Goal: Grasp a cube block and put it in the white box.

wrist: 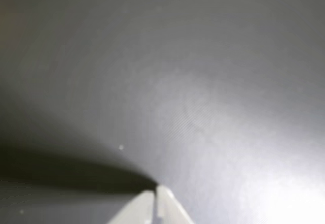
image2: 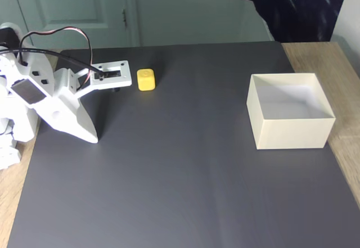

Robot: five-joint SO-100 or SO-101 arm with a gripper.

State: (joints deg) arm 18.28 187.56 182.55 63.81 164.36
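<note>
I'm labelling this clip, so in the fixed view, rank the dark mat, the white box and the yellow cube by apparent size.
1. Dark grey mat
2. Square cream-white open-topped box
3. Small bright yellow cube

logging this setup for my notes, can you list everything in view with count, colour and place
cube: one, bright yellow, on the mat near its far left, beside the arm's side bracket, far from the box
box: one, cream-white, open top, nothing inside, on the right part of the mat
mat: one, dark grey, covering most of the table
table: one, light wood, showing at the left and right edges
door: one, pale green, behind the table
arm: one, white, at the left edge with red and black wires
gripper: one, white, fingers together, tip down at the mat
</note>
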